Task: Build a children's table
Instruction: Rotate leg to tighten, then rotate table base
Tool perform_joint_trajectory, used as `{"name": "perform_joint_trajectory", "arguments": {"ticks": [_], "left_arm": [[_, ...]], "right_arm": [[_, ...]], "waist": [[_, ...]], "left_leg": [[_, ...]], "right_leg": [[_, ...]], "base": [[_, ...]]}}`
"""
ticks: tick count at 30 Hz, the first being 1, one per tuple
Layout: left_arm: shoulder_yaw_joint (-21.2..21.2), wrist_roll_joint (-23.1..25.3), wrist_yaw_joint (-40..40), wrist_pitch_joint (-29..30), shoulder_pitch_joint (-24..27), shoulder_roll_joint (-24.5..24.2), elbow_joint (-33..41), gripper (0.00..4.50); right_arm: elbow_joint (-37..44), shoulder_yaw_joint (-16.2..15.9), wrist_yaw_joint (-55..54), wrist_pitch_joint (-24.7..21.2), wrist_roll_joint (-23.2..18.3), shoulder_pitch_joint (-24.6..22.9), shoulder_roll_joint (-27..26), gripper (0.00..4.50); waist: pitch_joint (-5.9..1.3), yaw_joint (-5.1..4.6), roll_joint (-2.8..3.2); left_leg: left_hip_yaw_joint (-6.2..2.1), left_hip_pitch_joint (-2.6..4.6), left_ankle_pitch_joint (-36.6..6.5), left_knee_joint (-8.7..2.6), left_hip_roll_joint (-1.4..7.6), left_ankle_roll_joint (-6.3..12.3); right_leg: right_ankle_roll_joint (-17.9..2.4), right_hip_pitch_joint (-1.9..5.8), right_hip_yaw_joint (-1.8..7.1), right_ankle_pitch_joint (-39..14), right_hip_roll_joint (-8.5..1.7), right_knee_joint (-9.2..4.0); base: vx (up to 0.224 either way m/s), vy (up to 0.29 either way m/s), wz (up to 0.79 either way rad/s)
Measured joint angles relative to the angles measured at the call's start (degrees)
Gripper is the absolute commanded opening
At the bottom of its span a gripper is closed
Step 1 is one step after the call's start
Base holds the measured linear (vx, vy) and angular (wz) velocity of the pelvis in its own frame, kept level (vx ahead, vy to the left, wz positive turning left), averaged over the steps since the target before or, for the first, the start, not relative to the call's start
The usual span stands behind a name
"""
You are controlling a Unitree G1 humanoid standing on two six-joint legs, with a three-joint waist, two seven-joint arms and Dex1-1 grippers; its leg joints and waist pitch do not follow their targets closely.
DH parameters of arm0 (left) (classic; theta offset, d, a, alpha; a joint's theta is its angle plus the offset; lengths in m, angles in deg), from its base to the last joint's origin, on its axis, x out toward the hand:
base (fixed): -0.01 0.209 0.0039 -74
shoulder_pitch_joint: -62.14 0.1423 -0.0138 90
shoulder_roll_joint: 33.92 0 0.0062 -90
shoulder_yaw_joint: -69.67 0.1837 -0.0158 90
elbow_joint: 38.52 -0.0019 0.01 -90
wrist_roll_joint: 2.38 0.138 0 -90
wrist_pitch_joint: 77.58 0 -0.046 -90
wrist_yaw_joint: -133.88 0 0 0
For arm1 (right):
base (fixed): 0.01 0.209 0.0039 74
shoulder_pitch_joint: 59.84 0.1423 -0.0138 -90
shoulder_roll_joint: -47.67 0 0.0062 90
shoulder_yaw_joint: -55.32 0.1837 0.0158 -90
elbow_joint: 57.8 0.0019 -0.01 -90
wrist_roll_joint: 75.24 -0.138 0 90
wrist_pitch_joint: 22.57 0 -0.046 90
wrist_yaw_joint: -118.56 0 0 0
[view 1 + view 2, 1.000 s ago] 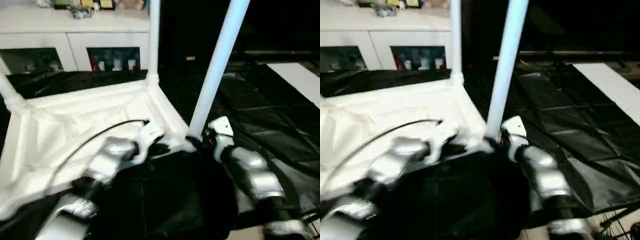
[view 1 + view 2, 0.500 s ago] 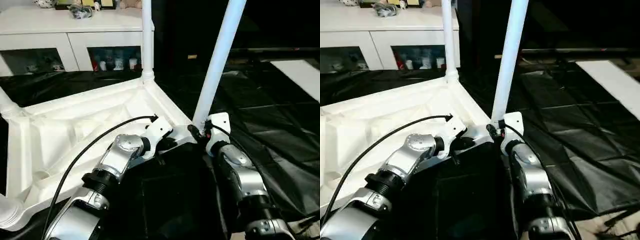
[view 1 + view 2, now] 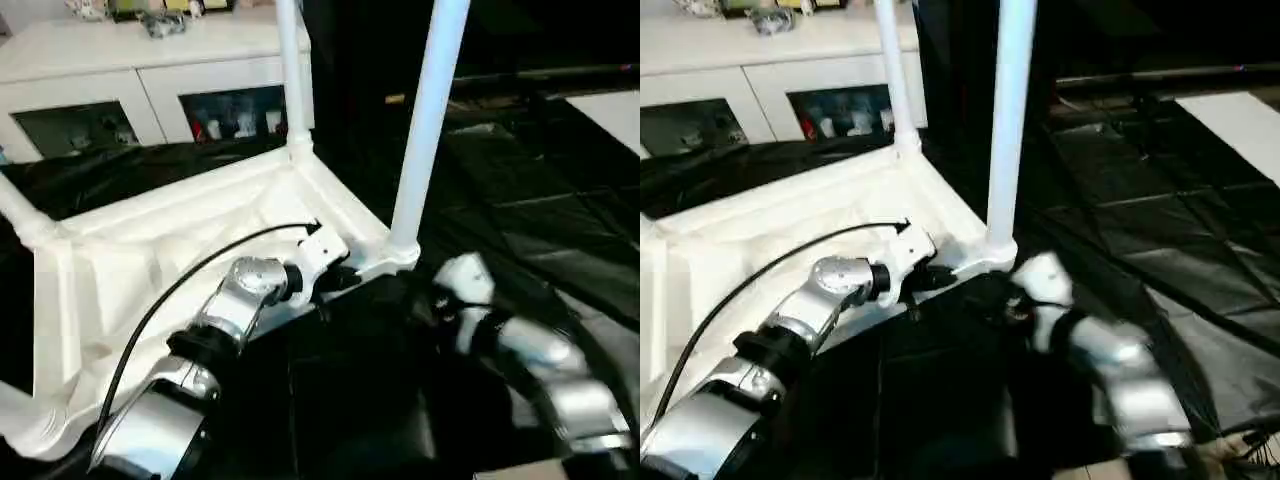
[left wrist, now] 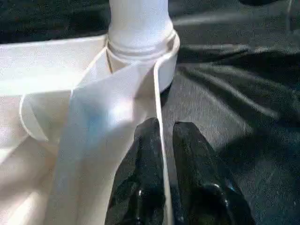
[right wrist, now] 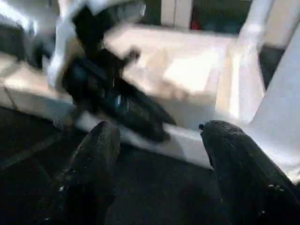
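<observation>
Between your left gripper's (image 4: 164, 154) fingers: the tabletop (image 3: 150, 270) rim.
Fingers pinch it just beside the leg (image 3: 425, 120) socket; your right gripper (image 5: 159, 154) hangs released, nearby.

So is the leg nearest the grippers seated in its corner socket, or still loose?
Seated, as far as it shows: the leg stands upright with its foot inside the corner socket, unheld by the right gripper.

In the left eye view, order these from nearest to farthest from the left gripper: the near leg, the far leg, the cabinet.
1. Near leg, just right of the left gripper.
2. Far leg, at the corner behind.
3. Cabinet, at the back.
</observation>
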Motion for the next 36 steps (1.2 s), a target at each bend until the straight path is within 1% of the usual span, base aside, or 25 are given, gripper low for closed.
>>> {"name": "perform_joint_trajectory", "arguments": {"ticks": [2,3,4,5,6,7,8,9,10,11,12,13,15,16,17,19,20,22,23,24,26,30,31,32,36], "left_arm": [[0.0,-0.4,-1.0,0.4,0.7,-1.3,3.5,0.96],[0.0,-0.7,-1.6,0.8,1.0,-1.9,5.4,0.96],[-0.1,-1.3,-2.4,1.9,1.9,-3.1,9.2,1.13],[-0.5,-2.3,-3.0,3.1,3.2,-4.3,12.9,1.27],[-1.3,-3.1,-3.4,4.5,3.9,-5.3,15.3,1.36],[-2.8,-4.6,-4.0,7.3,5.8,-7.4,20.7,1.39],[-3.9,-5.4,-4.5,9.0,6.8,-9.1,23.8,1.39],[-5.1,-6.1,-5.0,10.7,7.7,-11.0,26.9,1.58],[-6.7,-6.9,-6.1,13.3,9.4,-14.5,31.5,1.58],[-7.7,-7.3,-7.1,14.9,10.3,-17.2,34.1,1.79],[-9.1,-7.7,-7.9,16.6,11.8,-19.8,36.7,1.79],[-10.7,-7.9,-9.0,18.6,13.9,-22.9,39.9,1.83],[-12.4,-8.4,-10.4,21.3,17.2,-26.3,43.9,1.96],[-13.8,-10.0,-11.5,24.2,21.1,-28.7,48.5,2.09],[-14.1,-11.8,-12.4,26.6,24.1,-30.0,52.5,2.19],[-13.8,-16.4,-13.5,31.8,29.4,-30.3,61.1,2.30],[-13.1,-17.6,-13.7,33.2,30.3,-29.9,63.2,2.41],[-12.5,-18.4,-12.5,35.7,32.7,-29.4,67.4,2.62],[-12.2,-18.4,-11.7,36.5,33.7,-28.9,68.8,2.64],[-11.4,-18.4,-11.1,37.1,34.5,-28.4,69.8,2.69],[-10.1,-18.2,-9.2,38.6,36.6,-27.1,71.6,2.98],[-6.9,-15.5,-3.4,41.0,40.8,-26.2,73.3,3.14],[-6.5,-14.7,-2.5,41.1,41.6,-26.5,73.2,3.14],[-6.4,-13.4,-1.1,40.8,42.8,-26.8,73.2,3.43],[-6.6,-10.6,2.3,39.3,45.5,-26.9,71.4,3.59]], "right_arm": [[0.0,0.3,-0.8,-1.3,-0.8,1.7,-1.9,3.05],[0.0,0.3,-0.9,-1.6,-1.4,2.3,-2.1,3.05],[0.1,0.1,-0.7,-2.1,-1.9,2.8,-2.1,3.05],[0.5,-0.4,-0.5,-2.5,-2.4,3.1,-2.0,3.05],[0.7,-0.7,-0.2,-2.9,-2.6,3.3,-2.0,3.05],[1.0,-1.4,0.2,-3.3,-2.6,3.8,-2.3,3.05],[1.1,-1.8,0.2,-3.4,-2.6,4.0,-2.6,3.05],[1.0,-2.1,0.0,-3.4,-2.5,4.4,-3.2,3.05],[-0.4,-2.6,-0.8,-3.4,-2.2,5.8,-4.7,3.05],[-1.2,-2.6,-1.8,-3.3,-1.9,6.8,-5.8,3.05],[-2.4,-2.9,-2.9,-3.0,-1.3,7.9,-6.7,3.05],[-4.1,-2.9,-4.6,-2.6,-0.7,9.3,-7.7,3.05],[-5.7,-2.8,-6.5,-1.9,0.2,10.1,-8.9,3.05],[-7.6,-3.0,-8.1,-1.4,0.7,11.4,-10.4,3.05],[-9.1,-2.9,-9.4,-1.0,1.0,12.0,-11.5,3.05],[-13.8,-2.9,-12.7,-0.4,2.2,14.4,-13.5,3.05],[-15.1,-3.0,-13.7,-0.1,2.6,15.3,-13.9,3.05],[-19.4,-2.9,-16.9,1.1,3.7,18.6,-15.3,3.05],[-21.3,-2.8,-18.2,1.5,4.3,20.0,-15.3,3.05],[-22.4,-2.5,-19.2,2.0,4.7,20.7,-15.3,3.05],[-24.9,-1.8,-20.9,2.6,5.0,21.9,-15.5,3.05],[-31.3,-0.8,-24.8,4.8,6.6,24.4,-15.4,3.05],[-32.4,-0.6,-25.6,5.1,6.9,25.1,-15.2,3.05],[-34.3,-0.4,-26.5,5.9,7.0,26.0,-14.9,3.05],[-38.7,0.7,-27.4,8.1,7.6,27.6,-12.5,3.05]], "waist": [[0.30,-0.11,-0.61],[0.43,-0.15,-1.15],[0.47,0.06,-1.74],[0.51,0.00,-2.23],[0.51,-0.01,-2.59],[0.59,-0.15,-2.93],[0.59,-0.21,-3.09],[0.63,-0.27,-3.25],[0.74,-0.52,-3.47],[0.80,-0.74,-3.62],[0.84,-0.92,-3.88],[0.84,-0.99,-4.25],[0.80,-0.94,-4.73],[0.87,-1.00,-5.22],[0.89,-1.02,-5.66],[0.96,-0.44,-6.64],[0.97,0.01,-6.96],[0.92,0.18,-7.41],[0.92,0.20,-7.51],[0.89,0.30,-7.66],[0.88,0.29,-8.00],[0.89,0.09,-8.14],[0.89,0.21,-8.14],[0.89,0.38,-8.16],[0.90,1.34,-8.14]], "left_leg": [[0.06,-0.14,0.0,0.13,0.00,0.04],[0.11,-0.19,0.0,0.14,0.01,0.04],[0.12,-0.24,0.0,0.19,0.04,0.04],[0.19,-0.26,0.0,0.21,0.06,0.04],[0.19,-0.35,0.0,0.25,0.08,0.03],[0.23,-0.39,0.0,0.28,0.13,0.02],[0.24,-0.38,0.0,0.29,0.15,0.01],[0.24,-0.37,0.0,0.29,0.16,-0.01],[0.32,-0.28,0.0,0.27,0.18,-0.06],[0.32,-0.23,0.1,0.27,0.20,-0.14],[0.37,-0.16,0.1,0.18,0.20,-0.22],[0.39,-0.13,0.1,0.13,0.20,-0.37],[0.38,-0.11,0.1,0.13,0.20,-0.60],[0.48,-0.10,0.1,0.09,0.20,-0.66],[0.50,-0.10,0.1,0.09,0.20,-0.66],[0.55,-0.12,0.1,0.12,0.19,-0.70],[0.58,-0.13,0.1,0.13,0.19,-0.74],[0.71,-0.02,0.2,0.13,0.21,-0.83],[0.76,0.04,0.2,0.13,0.21,-0.85],[0.80,0.11,0.2,0.12,0.21,-0.87],[0.84,0.24,0.3,0.14,0.23,-0.94],[0.84,0.29,0.4,0.12,0.25,-1.15],[0.82,0.28,0.4,0.12,0.28,-1.17],[0.81,0.28,0.4,0.12,0.34,-1.20],[0.85,0.23,0.4,0.22,0.36,-1.20]], "right_leg": [[0.0,-0.22,0.07,0.0,-0.02,0.16],[0.0,-0.32,0.09,0.0,-0.04,0.26],[-0.1,-0.46,0.09,-0.1,-0.03,0.44],[-0.2,-0.61,0.15,-0.2,-0.04,0.64],[-0.2,-0.72,0.14,-0.2,-0.03,0.71],[-0.2,-0.85,0.16,-0.2,0.00,0.82],[-0.2,-0.89,0.16,-0.2,0.02,0.87],[-0.2,-0.91,0.16,-0.2,0.03,0.94],[-0.2,-0.94,0.22,-0.2,0.04,1.03],[-0.2,-0.95,0.24,-0.2,0.06,1.11],[-0.2,-0.94,0.25,-0.2,0.05,1.13],[-0.3,-0.94,0.26,-0.2,0.05,1.17],[-0.3,-0.90,0.25,-0.2,0.05,1.14],[-0.3,-0.92,0.28,-0.2,0.02,1.14],[-0.3,-0.91,0.31,-0.2,0.02,1.13],[-0.3,-0.92,0.31,-0.2,0.00,1.11],[-0.3,-0.90,0.32,-0.2,0.00,1.12],[-0.3,-0.86,0.42,-0.1,0.00,1.19],[-0.3,-0.81,0.48,-0.1,-0.01,1.22],[-0.3,-0.77,0.52,-0.1,-0.01,1.25],[-0.3,-0.78,0.61,-0.1,0.00,1.43],[-0.2,-0.90,0.66,0.0,0.04,1.68],[-0.2,-0.93,0.65,0.0,0.05,1.74],[-0.2,-0.92,0.61,0.0,0.08,1.77],[-0.2,-0.88,0.61,0.0,0.07,1.82]], "base": [[0.000,0.000,0.00],[0.000,0.000,0.00],[0.000,0.000,0.00],[0.000,0.000,0.00],[0.000,0.000,0.00],[0.000,0.000,0.00],[0.000,0.000,0.00],[0.000,0.000,0.00],[0.000,0.000,0.00],[0.000,0.000,0.00],[0.000,0.000,0.00],[0.000,0.000,0.00],[0.000,0.000,0.00],[0.000,0.000,0.00],[0.000,0.000,0.00],[0.000,0.000,0.00],[0.000,0.000,0.00],[0.000,0.000,0.00],[0.000,0.000,0.00],[0.000,0.000,0.00],[0.000,0.000,0.00],[0.000,0.000,0.00],[0.000,0.000,0.00],[0.000,0.000,0.00],[0.000,0.000,0.00]]}}
